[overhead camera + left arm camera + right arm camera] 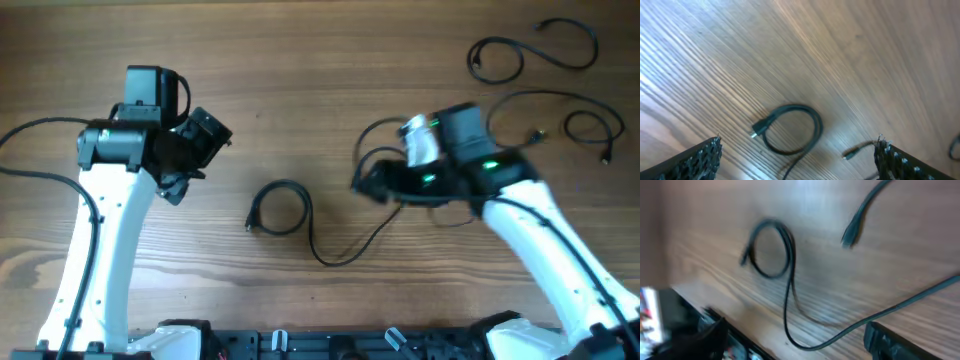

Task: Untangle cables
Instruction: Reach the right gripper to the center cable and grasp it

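1. The brown wood-grain bench [320,60] fills the view; nothing else of the room shows.
2. The left arm's fingers [700,162] are spread wide over bare wood. The right arm's fingers [900,340] are spread too, pinching nothing.
3. Thin black looped cables [497,58] lie apart at the far right, seemingly sorted.
4. A small black coiled cable [280,208] sits mid-bench, its tail trailing toward the right arm; it looks like the last one left to deal with.
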